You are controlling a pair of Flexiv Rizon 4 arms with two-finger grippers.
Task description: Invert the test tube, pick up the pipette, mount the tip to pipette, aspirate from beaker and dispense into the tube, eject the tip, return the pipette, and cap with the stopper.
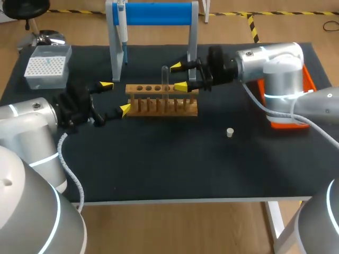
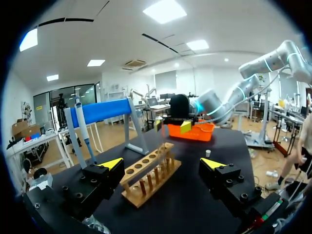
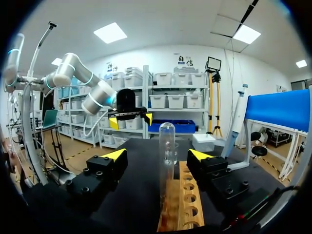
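Just ahead of the right gripper (image 1: pixel 179 76), whose fingers are apart, the test tube (image 1: pixel 165 79) stands upright in the wooden rack (image 1: pixel 161 103), and an off-centre closing could tilt it or drag the rack.

Left pincer (image 1: pixel 115 97) spread wide, right pincer (image 1: pixel 178 76) spread too, both facing each other

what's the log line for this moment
test tube: in rack, rounded end up | right gripper: open just short of it | left gripper: open by rack
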